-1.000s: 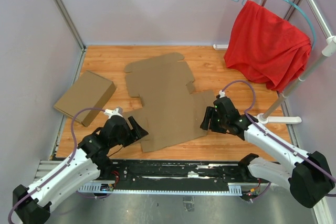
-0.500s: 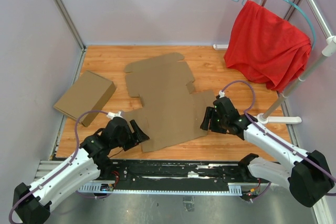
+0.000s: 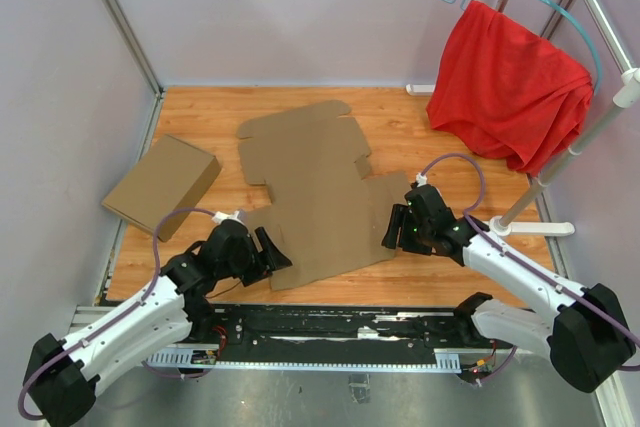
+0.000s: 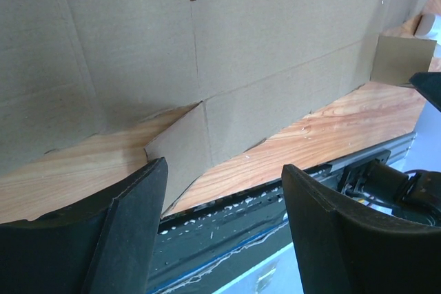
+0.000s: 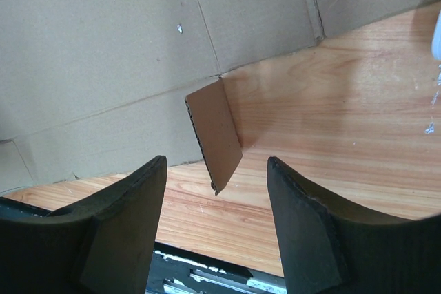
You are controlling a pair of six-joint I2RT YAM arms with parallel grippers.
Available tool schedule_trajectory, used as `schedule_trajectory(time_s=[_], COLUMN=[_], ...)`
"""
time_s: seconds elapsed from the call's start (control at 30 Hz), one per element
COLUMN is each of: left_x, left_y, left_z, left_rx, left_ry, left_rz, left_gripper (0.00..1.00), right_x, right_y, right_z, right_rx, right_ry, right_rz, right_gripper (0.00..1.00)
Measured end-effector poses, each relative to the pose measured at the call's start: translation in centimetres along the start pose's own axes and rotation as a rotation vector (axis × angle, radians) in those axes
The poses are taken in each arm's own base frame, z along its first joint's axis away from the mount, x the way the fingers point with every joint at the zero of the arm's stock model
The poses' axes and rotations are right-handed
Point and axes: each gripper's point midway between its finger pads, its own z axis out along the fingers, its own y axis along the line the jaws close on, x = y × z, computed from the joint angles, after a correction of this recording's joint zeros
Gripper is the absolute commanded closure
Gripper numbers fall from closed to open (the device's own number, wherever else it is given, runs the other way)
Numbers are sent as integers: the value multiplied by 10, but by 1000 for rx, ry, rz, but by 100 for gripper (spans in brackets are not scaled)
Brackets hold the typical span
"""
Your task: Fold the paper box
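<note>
The paper box (image 3: 310, 192) lies unfolded and flat on the wooden table, a large brown cardboard cut-out with flaps. My left gripper (image 3: 275, 250) is open at its near left corner; in the left wrist view a small corner flap (image 4: 180, 153) lies just ahead of the left finger, and nothing sits between the fingers (image 4: 131, 218). My right gripper (image 3: 393, 227) is open at the sheet's right edge. In the right wrist view a small tab (image 5: 215, 135) stands up from the sheet, just ahead of the gap between the open fingers (image 5: 303, 218).
A finished tan cardboard box (image 3: 162, 185) sits at the left of the table. A red cloth (image 3: 508, 87) hangs on a hanger from a metal rack (image 3: 590, 67) at the right back. The rack's foot (image 3: 535, 229) rests by my right arm. A black rail (image 3: 330, 322) runs along the table's near edge.
My left gripper has moved to the right along the sheet's near edge, toward the corner flap. The right gripper has barely moved. The sheet lies as before.
</note>
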Motion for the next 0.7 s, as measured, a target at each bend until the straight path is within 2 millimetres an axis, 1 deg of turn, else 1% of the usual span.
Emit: schedule_trajectory(time_s=[0.2, 0.4, 0.5, 0.57, 0.7], left_x=[0, -8, -8, -6, 2], left_y=[-4, -15, -11, -6, 10], left_z=[-1, -18, -23, -22, -19], left_rx=[4, 23, 16, 1, -50], left_ry=[3, -36, -43, -36, -11], left_rz=[9, 15, 13, 12, 9], left_gripper=[28, 28, 28, 28, 28], right_x=[0, -1, -2, -2, -3], right_y=[-1, -2, -2, -2, -1], right_z=[0, 0, 0, -1, -2], right_rx=[2, 6, 7, 7, 4], right_ry=[-3, -8, -11, -13, -17], right_rz=[-8, -12, -12, -12, -13], right_gripper=[39, 39, 39, 39, 39])
